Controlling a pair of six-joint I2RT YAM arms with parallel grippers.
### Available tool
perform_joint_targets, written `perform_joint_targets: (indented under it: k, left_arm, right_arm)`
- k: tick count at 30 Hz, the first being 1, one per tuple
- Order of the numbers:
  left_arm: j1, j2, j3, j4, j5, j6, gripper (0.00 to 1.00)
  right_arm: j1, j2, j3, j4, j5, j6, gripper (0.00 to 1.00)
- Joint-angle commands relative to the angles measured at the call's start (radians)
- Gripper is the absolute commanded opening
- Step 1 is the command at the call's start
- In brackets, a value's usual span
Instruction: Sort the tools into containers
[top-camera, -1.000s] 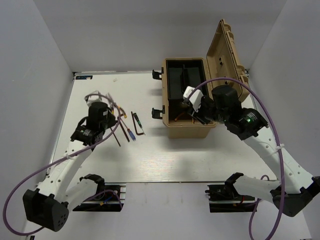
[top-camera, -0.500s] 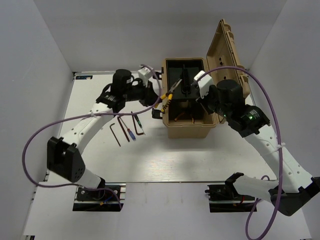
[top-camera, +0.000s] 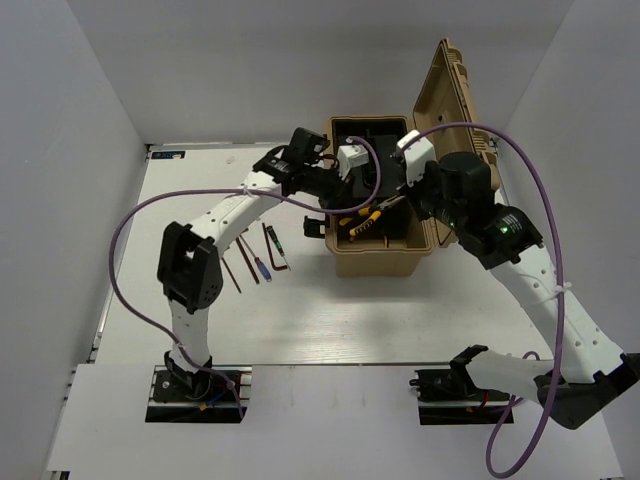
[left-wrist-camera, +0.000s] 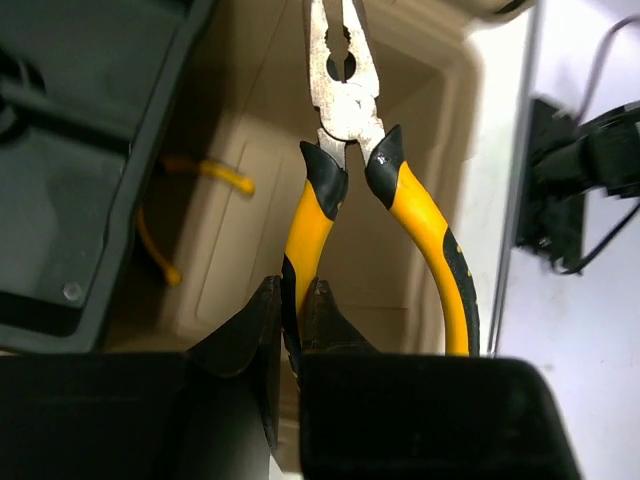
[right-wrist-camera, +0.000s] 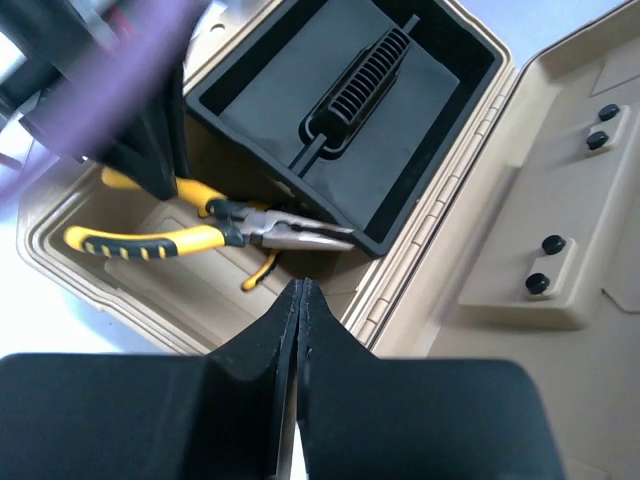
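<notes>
The left gripper (left-wrist-camera: 291, 305) pinches the pliers (left-wrist-camera: 343, 100) inside the box (top-camera: 375, 263), the right gripper (right-wrist-camera: 298, 300) is closed and empty, and hex keys (top-camera: 233, 266) and screwdrivers (top-camera: 259, 267) lie unsorted.

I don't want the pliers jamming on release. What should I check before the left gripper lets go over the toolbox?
1. Left gripper shut on one pliers handle: ok.
2. Toolbox lid open: ok.
3. Pliers over the tan compartment, not the black tray: ok.
4. Pliers' nose clear of the tray edge: cannot tell.
5. Right gripper shut, empty, apart from pliers: ok.
</notes>
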Motion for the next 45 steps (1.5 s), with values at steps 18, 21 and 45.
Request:
perform_joint_targets:
  k: [18, 21, 45]
  left_arm:
    - [-0.092, 0.102, 0.266, -0.221, -0.284, 0.021, 0.65]
    - [-0.101, 0.073, 0.282, -0.206, -0.275, -0.008, 0.57]
    - [0.162, -0.638, -0.910, 0.142, -1.136, -0.703, 0.48]
  right_arm:
    - [-0.024, -0.031, 0.052, 0.020, -0.032, 0.039, 0.00]
    - [-0.027, -0.034, 0.052, 0.015, -0.048, 0.037, 0.00]
    - [0.109, 0.467, 0.366, -0.160, -0.392, 0.148, 0.09]
